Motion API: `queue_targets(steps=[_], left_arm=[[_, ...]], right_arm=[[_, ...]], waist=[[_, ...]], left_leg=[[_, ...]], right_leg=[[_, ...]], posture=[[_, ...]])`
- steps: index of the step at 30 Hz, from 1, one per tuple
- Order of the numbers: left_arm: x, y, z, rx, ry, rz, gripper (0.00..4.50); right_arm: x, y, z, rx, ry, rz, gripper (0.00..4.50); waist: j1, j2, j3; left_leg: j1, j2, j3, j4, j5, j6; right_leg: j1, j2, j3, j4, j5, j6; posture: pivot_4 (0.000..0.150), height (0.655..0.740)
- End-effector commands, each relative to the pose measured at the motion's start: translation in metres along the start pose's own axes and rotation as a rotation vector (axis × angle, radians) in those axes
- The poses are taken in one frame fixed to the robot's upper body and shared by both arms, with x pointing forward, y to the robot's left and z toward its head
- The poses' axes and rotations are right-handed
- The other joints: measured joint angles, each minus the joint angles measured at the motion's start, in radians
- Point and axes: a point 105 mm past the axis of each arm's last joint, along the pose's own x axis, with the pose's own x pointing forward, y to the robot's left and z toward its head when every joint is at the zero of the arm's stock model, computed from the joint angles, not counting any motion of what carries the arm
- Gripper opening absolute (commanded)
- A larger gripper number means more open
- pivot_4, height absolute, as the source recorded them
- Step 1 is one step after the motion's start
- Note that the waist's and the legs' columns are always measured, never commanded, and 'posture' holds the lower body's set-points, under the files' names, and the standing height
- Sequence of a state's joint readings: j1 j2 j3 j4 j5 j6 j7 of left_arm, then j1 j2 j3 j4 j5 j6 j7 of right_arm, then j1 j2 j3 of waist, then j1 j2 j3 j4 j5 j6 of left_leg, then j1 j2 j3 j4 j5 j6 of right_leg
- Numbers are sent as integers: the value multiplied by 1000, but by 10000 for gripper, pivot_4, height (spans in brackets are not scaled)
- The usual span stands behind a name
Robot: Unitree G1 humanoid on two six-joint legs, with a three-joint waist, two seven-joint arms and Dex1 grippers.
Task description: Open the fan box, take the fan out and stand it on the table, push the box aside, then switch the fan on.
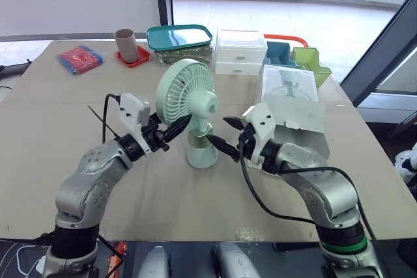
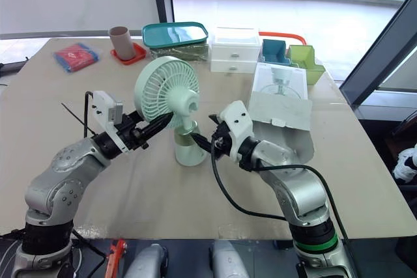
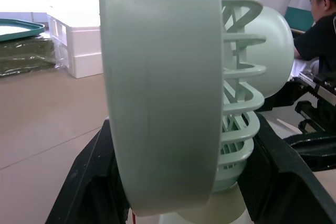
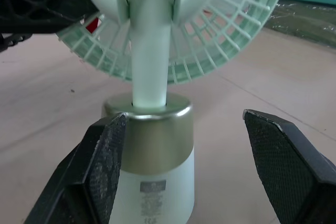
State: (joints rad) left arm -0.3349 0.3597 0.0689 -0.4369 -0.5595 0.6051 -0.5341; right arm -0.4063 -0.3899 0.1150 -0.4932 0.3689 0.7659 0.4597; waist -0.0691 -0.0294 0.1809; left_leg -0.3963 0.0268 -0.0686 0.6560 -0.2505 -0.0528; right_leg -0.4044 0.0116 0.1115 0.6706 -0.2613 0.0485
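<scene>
Fan-standing step: the fan (image 1: 189, 105) is upright on the tabletop (image 1: 65, 115) beside the open box (image 1: 293, 105), with the left gripper (image 1: 174, 128) fingers clamped on its head and the right gripper (image 1: 218, 129) fingers apart around its base; next, release it and push the box aside.

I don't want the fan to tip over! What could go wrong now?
1. The left gripper clamps the fan by its tall head, so a sideways tug could tip it off its small base.
2. The right gripper is open around the base, one finger touching it and the other apart. Closing unevenly might shove the fan.
3. The box lies open right beside the right arm, which could bump it.
</scene>
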Motion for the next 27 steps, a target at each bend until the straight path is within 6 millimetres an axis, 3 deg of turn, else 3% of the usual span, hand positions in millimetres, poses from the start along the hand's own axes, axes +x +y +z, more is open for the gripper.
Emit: queue_targets(steps=[1,10,14,27], left_arm=[[7,-11,16,102,-41,-78,24675],[6,-17,14,91,-48,-79,24675],[4,-17,13,79,-48,-67,24675],[6,-21,10,57,-47,-66,24675]], right_arm=[[0,7,27,33,-72,-4,36415],[5,8,22,71,-50,-13,36415],[8,9,18,69,-31,-8,24566],[11,10,14,87,-18,-8,24566]], waist=[[0,0,0],[0,0,0],[0,0,0],[0,0,0]], left_leg=[[0,0,0,0,0,0],[-1,0,-1,0,0,0],[-1,0,-1,0,0,0],[-1,0,-1,0,0,0]], right_leg=[[0,0,0,0,0,0],[-1,0,-1,0,0,0],[-1,0,-1,0,0,0],[-1,0,-1,0,0,0]], posture=[[1500,7400],[1500,7400],[1500,7400],[1500,7400]])
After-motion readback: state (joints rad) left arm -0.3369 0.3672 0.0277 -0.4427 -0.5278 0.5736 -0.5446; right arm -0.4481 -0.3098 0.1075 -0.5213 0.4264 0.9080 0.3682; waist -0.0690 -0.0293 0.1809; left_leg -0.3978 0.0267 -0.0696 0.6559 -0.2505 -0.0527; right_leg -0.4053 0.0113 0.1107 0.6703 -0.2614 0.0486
